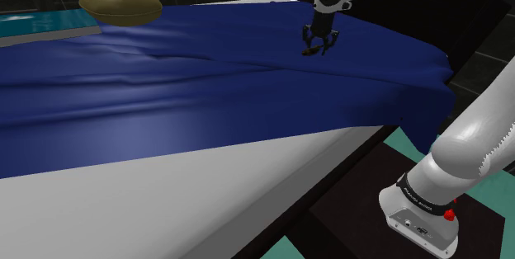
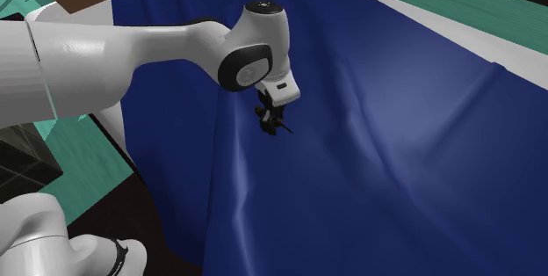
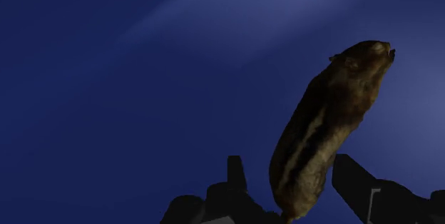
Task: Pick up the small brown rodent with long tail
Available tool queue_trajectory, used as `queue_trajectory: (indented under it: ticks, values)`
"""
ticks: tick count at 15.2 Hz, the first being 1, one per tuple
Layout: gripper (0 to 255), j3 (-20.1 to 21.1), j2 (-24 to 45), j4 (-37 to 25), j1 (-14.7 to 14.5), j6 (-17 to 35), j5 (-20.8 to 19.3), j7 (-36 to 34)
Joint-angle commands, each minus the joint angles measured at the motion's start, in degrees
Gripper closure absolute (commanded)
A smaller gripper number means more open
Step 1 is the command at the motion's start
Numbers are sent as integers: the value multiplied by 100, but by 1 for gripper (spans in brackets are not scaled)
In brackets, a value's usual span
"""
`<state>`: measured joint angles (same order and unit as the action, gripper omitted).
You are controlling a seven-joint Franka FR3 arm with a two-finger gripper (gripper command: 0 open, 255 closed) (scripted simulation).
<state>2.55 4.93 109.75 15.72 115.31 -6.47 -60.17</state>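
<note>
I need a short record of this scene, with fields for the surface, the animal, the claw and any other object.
surface: blue cloth, wrinkled, spread over a white base
rodent: brown, with a dark stripe along its back, right at the claw
claw: black, pointing down at the cloth; grip cannot be judged
other object: olive-brown oval lump at the cloth's far end, well apart from the rodent
task state: unclear whether the rodent is lifted yet

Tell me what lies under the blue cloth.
The blue cloth drapes over a white surface, bare toward the shoulder view's bottom edge. How far that surface runs beneath, and anything else under the folds, is covered and cannot be seen.
</note>
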Motion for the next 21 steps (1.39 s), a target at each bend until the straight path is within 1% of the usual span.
queue_trajectory:
  ticks: [1, 9, 21]
  values:
    - [255, 0, 0, 12, 0, 12, -1, -3]
    - [255, 3, 4, 17, -1, 20, -2, -8]
    - [255, 12, -160, -708, -8, -865, 43, 83]
